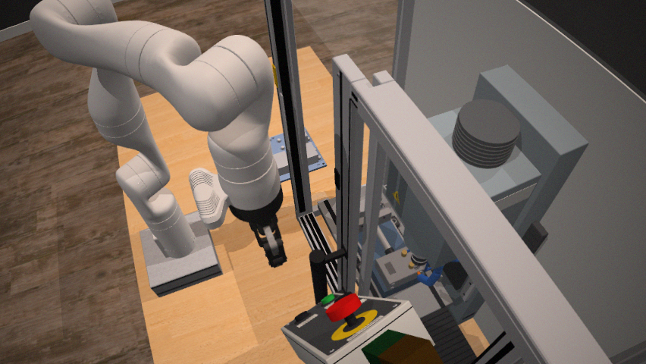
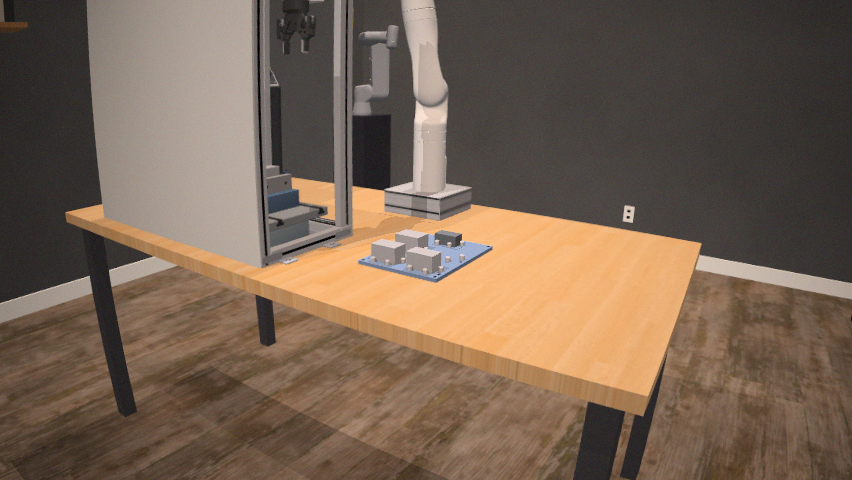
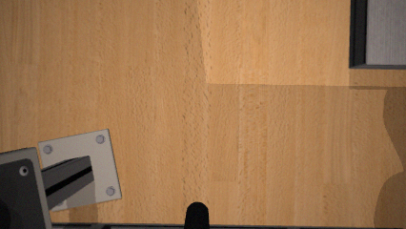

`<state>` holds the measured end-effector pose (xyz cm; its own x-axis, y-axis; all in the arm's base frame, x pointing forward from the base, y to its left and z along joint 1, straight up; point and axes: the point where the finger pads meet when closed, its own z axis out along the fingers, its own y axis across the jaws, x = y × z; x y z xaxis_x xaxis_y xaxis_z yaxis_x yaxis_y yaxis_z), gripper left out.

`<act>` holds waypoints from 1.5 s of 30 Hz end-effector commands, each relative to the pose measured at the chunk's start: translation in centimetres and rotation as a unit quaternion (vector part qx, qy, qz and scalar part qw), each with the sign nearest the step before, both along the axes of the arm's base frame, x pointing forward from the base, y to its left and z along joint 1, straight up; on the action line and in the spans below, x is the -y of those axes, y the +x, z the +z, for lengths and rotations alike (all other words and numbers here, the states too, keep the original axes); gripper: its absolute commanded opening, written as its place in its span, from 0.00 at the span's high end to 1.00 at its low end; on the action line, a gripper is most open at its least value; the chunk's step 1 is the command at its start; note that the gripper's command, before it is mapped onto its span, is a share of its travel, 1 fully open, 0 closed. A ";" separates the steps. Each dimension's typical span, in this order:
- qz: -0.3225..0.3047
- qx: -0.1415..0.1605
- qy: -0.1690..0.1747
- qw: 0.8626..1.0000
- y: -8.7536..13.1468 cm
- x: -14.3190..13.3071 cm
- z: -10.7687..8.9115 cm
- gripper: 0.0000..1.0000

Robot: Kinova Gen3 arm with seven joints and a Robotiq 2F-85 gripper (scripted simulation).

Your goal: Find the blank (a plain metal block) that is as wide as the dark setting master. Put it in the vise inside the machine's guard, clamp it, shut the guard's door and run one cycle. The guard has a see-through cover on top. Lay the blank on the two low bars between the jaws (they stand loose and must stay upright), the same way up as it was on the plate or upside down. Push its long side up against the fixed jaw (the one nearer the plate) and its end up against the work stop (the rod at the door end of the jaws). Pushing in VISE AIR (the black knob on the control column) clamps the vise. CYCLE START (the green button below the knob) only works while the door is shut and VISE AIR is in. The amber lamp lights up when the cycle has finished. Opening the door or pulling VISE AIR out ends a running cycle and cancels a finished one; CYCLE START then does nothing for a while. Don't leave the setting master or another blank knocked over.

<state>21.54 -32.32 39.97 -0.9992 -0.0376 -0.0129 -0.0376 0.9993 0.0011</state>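
Fingers [image 1: 274, 252] apart, empty, above table [image 1: 252, 316].

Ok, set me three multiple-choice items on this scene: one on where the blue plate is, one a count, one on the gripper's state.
1. Where is the blue plate?
A. Inside the guard
B. On the table, beside the guard
C. On the floor

2. How many light grey blanks stand on the plate?
A. Two
B. Five
C. Three

3. What state is the gripper in?
A. Open, holding nothing
B. Shut on a blank
C. Shut on the dark setting master

Answers:
1 B: the exterior view shows the plate flat on the wood, just outside the guard.
2 C: three light blocks stand there, plus the dark setting master.
3 A: its fingers stand apart high above the table with nothing between them.
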 end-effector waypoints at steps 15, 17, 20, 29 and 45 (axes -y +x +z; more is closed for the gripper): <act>0.000 -0.001 0.000 1.000 -0.1 0.1 0.0 0.20; 0.000 -0.002 0.000 1.000 -0.4 0.2 0.0 0.20; 0.000 -0.004 0.001 1.000 -0.6 0.3 0.0 0.20; 0.000 -0.004 0.001 1.000 -0.6 0.3 0.0 0.20; 0.000 0.048 0.003 0.999 -0.5 0.2 0.0 0.20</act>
